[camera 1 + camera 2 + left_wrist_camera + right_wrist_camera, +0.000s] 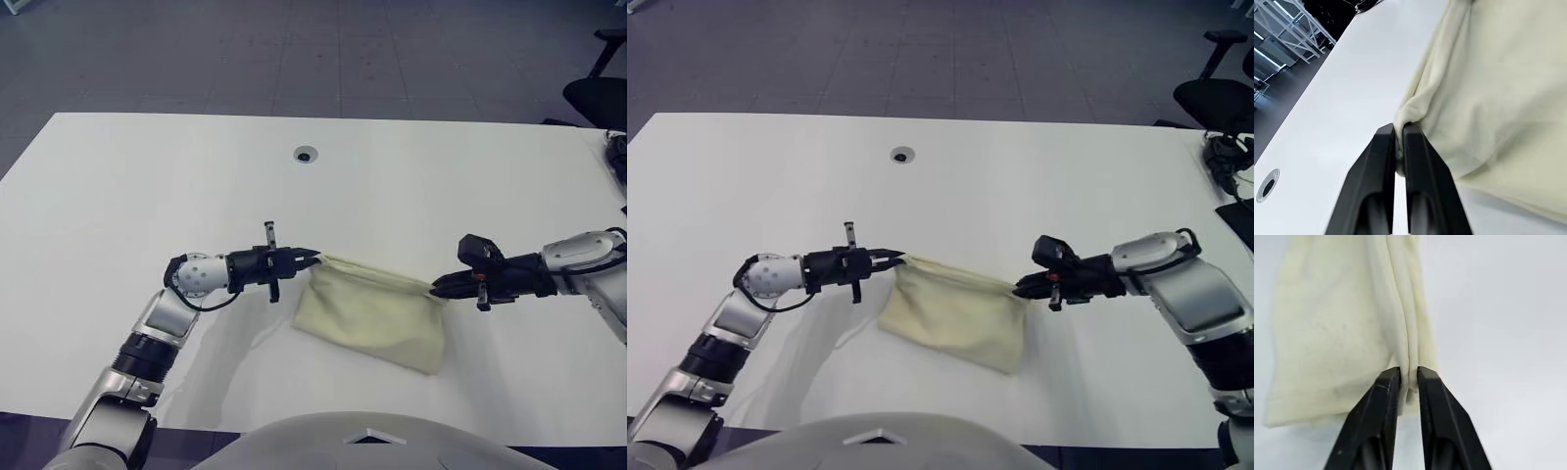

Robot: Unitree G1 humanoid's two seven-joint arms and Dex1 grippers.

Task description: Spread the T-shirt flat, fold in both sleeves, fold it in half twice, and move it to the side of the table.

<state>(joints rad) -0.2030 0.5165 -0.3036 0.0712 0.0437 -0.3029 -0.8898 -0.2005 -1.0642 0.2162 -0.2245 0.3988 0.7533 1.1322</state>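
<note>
- Left eye view: the folded T-shirt [377, 313] hangs stretched between the left gripper [315, 257] and the right gripper [434, 287], each pinching one upper corner. The cloth drops from the fingertips toward the robot, and its lower edge seems to rest on the table [147, 176]. If the arms pull apart unevenly, one corner could slip free and the folds would fall open.
- Right eye view: the upper hem sags slightly between the two tools. Moving sideways with the lower edge dragging on the table could ruck the cloth or peel the layers apart.
- Left wrist view: the fingers are clamped on a small bunched tuck of fabric right at their tips. So shallow a bite may pull out under tension.
- Right wrist view: the fingers are closed over several stacked layers at the fold's edge. An outer layer not fully caught could slide away.
- No writing, label or brand mark is legible on the cloth, the tools or the table.
</note>
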